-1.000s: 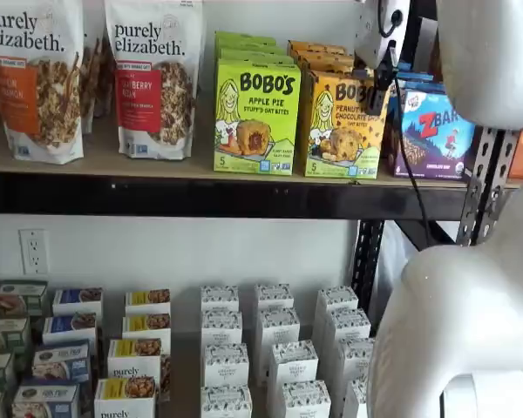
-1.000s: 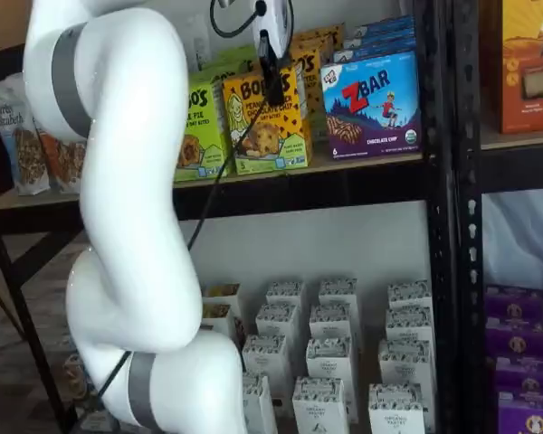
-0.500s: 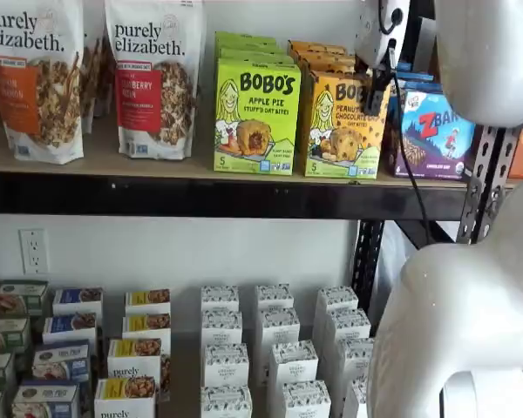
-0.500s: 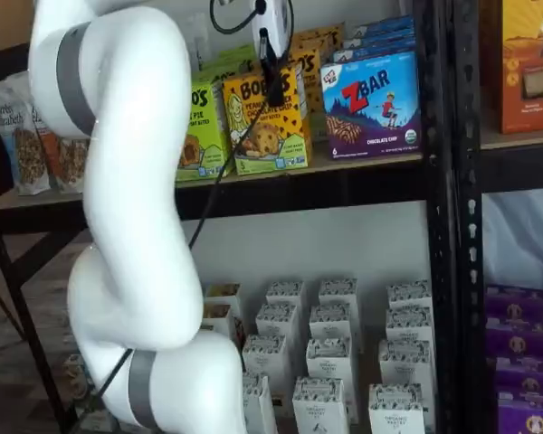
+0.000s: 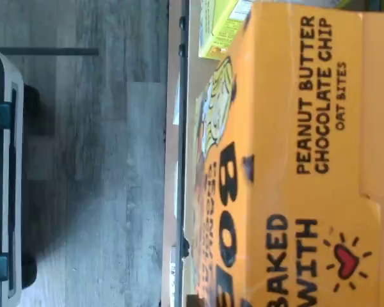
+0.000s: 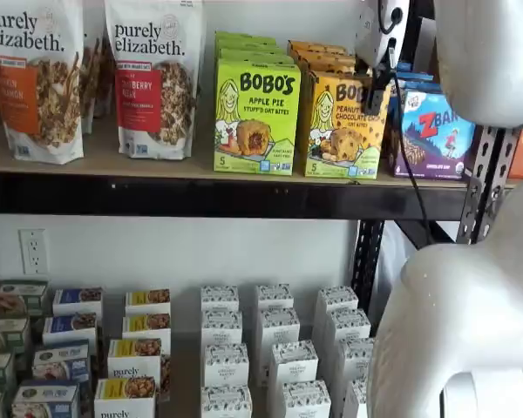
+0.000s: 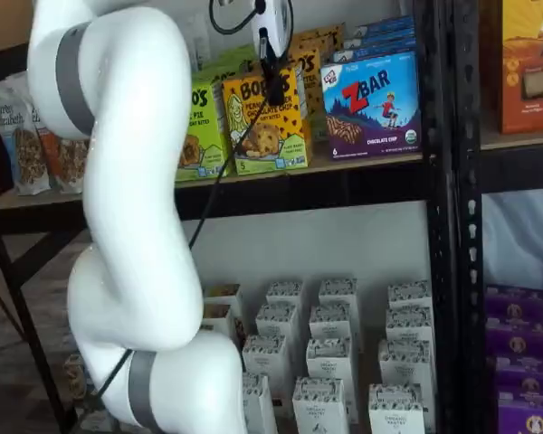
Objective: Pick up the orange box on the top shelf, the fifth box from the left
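Observation:
The orange Bobo's Peanut Butter Chocolate Chip box [image 6: 342,126] stands upright at the front of the top shelf [image 6: 200,193], between the lime-green Bobo's box and the ZBar box. It shows in both shelf views [image 7: 266,122]. My gripper [image 6: 377,97] hangs from above right in front of the box's upper right part, a cable beside it. In a shelf view its black fingers [image 7: 274,83] overlap the box's upper face. They show side-on, so no gap can be read. The right part of the wrist view is filled by the box's top and front [image 5: 288,166], very close.
The lime-green Bobo's Apple Pie box [image 6: 257,117] and the blue-purple ZBar box [image 6: 431,131] flank the orange one. Granola bags [image 6: 152,78] stand further left. Small white cartons [image 6: 275,348] fill the lower level. My white arm [image 7: 131,217] stands before the shelves.
The arm's elbow has hardly shifted. The gripper has hardly moved in front of the orange box.

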### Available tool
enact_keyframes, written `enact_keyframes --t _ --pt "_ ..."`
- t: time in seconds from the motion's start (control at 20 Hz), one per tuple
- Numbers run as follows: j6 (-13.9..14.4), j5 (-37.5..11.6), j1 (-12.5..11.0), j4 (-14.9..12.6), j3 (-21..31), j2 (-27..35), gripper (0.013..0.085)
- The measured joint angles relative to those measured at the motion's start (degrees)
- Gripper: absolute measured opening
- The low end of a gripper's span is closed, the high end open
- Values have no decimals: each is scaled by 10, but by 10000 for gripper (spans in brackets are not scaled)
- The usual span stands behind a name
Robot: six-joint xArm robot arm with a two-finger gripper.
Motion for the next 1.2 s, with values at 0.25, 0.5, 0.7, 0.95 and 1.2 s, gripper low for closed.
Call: enact_keyframes --t 0.25,0.5,0.7,0.95,1.2 --pt "0 -1 1 -4 2 -1 570" --pt "-1 -5 -2 1 4 -2 530" --pt "-3 -1 -4 6 0 0 450" --pt "-4 0 -6 8 -1 -1 330" --pt "-4 0 -5 8 1 -2 250"
